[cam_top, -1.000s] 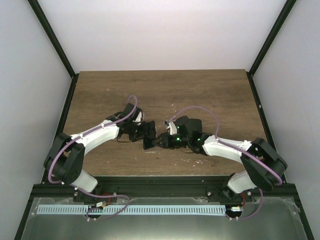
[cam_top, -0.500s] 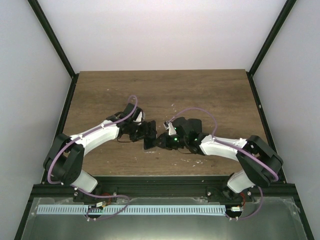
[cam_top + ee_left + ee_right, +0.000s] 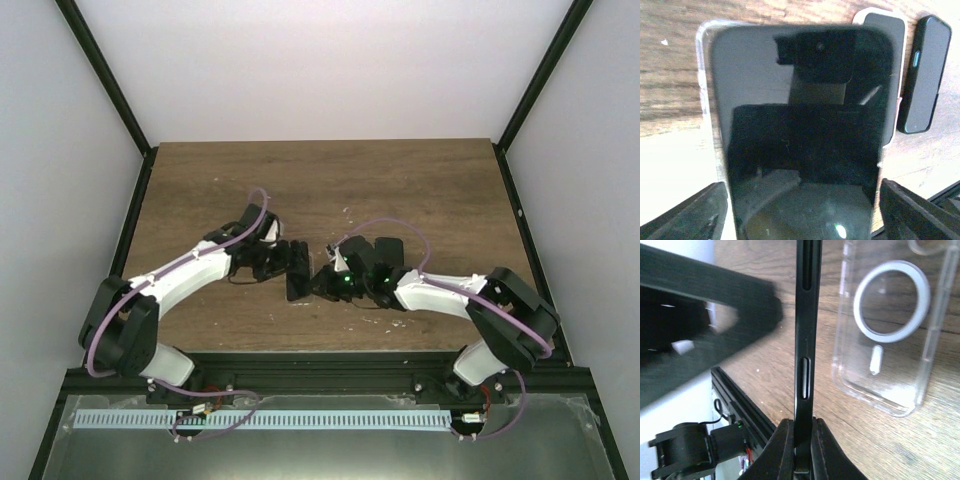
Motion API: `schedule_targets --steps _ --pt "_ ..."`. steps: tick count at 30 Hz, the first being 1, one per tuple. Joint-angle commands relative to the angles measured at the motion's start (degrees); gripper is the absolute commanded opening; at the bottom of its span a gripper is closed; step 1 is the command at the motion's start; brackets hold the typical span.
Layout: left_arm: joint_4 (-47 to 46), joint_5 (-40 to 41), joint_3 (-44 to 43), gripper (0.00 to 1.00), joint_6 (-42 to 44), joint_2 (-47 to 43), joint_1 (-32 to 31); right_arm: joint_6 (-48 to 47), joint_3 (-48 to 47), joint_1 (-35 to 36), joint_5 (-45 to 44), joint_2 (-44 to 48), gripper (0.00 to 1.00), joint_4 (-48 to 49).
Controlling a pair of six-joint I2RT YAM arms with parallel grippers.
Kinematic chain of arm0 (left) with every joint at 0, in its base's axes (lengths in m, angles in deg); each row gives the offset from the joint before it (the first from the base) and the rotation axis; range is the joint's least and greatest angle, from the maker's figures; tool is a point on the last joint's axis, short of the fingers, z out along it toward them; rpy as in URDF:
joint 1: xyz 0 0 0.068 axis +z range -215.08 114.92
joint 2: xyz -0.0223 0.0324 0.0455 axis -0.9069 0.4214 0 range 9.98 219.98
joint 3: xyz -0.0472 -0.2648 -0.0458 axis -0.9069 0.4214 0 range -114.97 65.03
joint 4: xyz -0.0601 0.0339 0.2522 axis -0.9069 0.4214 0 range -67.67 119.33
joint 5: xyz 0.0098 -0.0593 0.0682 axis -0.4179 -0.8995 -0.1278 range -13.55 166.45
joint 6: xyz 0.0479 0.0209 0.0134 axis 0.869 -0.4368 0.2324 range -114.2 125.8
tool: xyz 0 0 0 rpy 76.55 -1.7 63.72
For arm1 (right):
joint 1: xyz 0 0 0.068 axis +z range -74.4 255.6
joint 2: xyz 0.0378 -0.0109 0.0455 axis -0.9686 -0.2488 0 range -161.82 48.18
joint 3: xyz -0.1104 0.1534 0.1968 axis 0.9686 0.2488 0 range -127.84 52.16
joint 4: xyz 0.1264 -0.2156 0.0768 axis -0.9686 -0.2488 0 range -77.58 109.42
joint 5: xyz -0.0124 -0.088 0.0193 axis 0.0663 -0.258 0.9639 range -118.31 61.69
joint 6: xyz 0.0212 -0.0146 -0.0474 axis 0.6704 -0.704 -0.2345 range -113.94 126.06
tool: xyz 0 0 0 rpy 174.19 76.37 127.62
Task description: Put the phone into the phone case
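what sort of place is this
Most likely a robotics lab cell: a wood-grain table boxed in by plain white walls and black frame posts, with two robot arms bolted to a metal rail.

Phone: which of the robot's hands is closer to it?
Right. The right hand is clamped on the phone at its edge, touching it. The left hand is open, its fingers spread on either side of the phone, no contact visible.

- The phone (image 3: 805, 340) stands edge-on, its lower end pinched by the gripper (image 3: 802, 432).
- A clear case (image 3: 890, 325) lies on the table (image 3: 755, 265), right of the phone.
- Left of the phone is a dark blur (image 3: 700, 315), perhaps another arm.
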Motion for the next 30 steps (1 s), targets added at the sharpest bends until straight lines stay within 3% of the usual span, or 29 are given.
schedule_targets --steps 1,3,5,7,10,15,30 --pt "-1.27 -2.49 -1.00 0.90 1.70 -4.10 3.32 2.29 -0.59 0.60 -3.01 -1.99 0.01 -0.41" --pt "-3.49 -6.36 0.43 1.00 2.37 -5.13 5.34 2.16 -0.94 0.63 -3.62 -2.71 0.01 -0.38" --pt "-3.91 -8.62 1.09 1.00 3.64 -5.78 6.81 1.85 -1.39 0.61 -4.21 -3.31 0.01 -0.46" --pt "-2.06 -5.91 1.17 1.00 4.97 -6.24 7.22 1.62 -1.78 0.61 -4.75 -3.69 0.01 -0.56" --pt "-1.75 -2.69 2.47 0.92 6.10 -5.44 8.46 1.48 -2.49 0.61 -5.23 -4.48 0.01 -0.34" --pt "-8.42 -4.36 6.70 0.81 5.90 -2.04 9.93 0.55 -4.16 0.55 -4.31 -7.31 0.01 -1.17" --pt "-19.94 -7.75 9.30 0.72 7.93 7.68 10.09 -6.16 -3.54 -2.46 4.00 -12.00 0.01 0.17"
